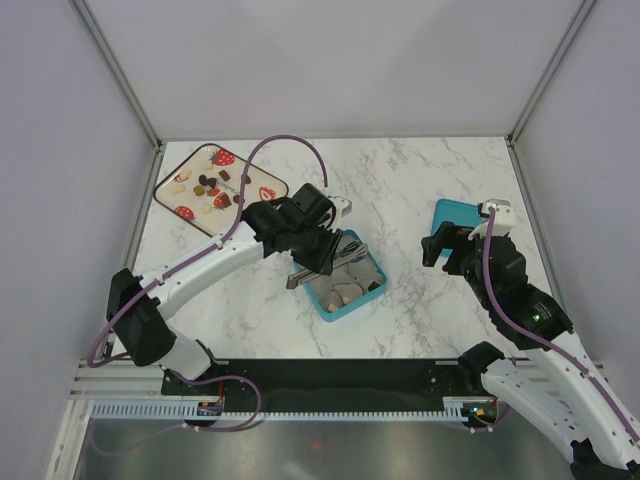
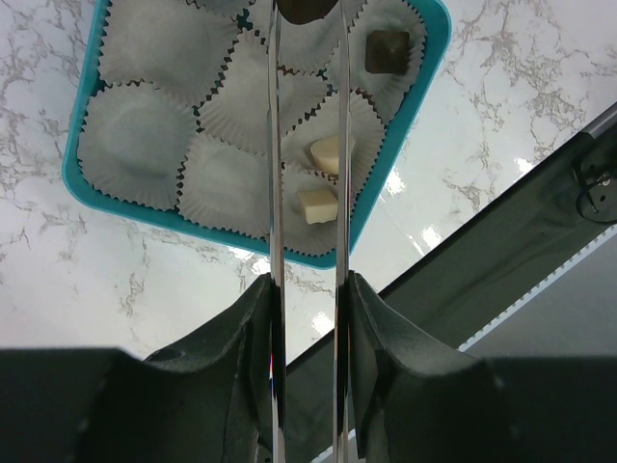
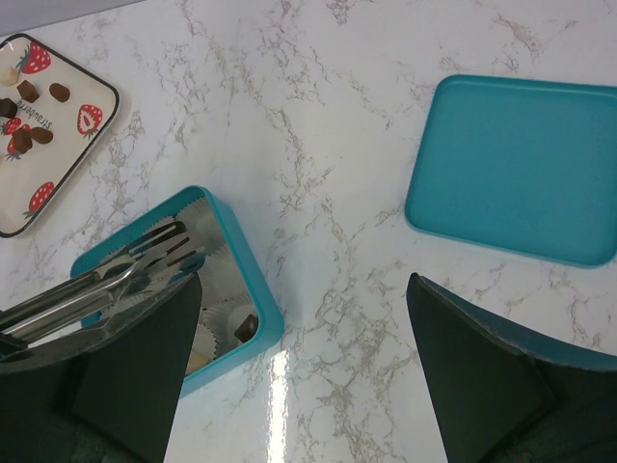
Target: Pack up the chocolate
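Over the box point(image 2: 72, 174), tongs point(image 2: 274, 145) are clamped by the left gripper point(image 2: 308, 289); the teal lid lies near the spread right gripper point(image 3: 304, 289).

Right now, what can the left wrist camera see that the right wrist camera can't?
Only the left wrist view shows both cream-white chocolates. Only the right wrist view shows the teal lid and the strawberry tray with loose chocolates on it. Both show the teal box, the metal tongs over it and the marble table.
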`<action>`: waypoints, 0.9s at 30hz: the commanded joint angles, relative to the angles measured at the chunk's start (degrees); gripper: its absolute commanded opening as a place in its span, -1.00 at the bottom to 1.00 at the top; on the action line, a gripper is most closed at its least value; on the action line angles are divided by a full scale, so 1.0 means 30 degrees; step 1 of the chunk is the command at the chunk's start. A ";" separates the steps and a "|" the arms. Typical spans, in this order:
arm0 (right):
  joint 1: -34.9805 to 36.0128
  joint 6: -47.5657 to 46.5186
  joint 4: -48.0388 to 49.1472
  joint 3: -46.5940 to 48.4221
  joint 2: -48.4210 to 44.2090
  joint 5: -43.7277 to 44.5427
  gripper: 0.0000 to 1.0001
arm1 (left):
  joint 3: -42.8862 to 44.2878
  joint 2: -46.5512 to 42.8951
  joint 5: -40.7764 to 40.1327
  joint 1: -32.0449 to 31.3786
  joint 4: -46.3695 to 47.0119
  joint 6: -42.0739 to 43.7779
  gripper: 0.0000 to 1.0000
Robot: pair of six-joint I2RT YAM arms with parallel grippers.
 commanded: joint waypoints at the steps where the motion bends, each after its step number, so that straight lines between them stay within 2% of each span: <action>1: -0.0002 0.0181 0.0112 0.0600 -0.0087 0.0048 0.92 | -0.0148 0.0164 0.0426 -0.0161 0.0631 0.0196 -0.31; 27: -0.0002 -0.0024 0.0111 0.0512 -0.0146 0.0341 0.92 | -0.0003 0.1423 0.0426 -0.0250 0.0631 0.0196 -0.31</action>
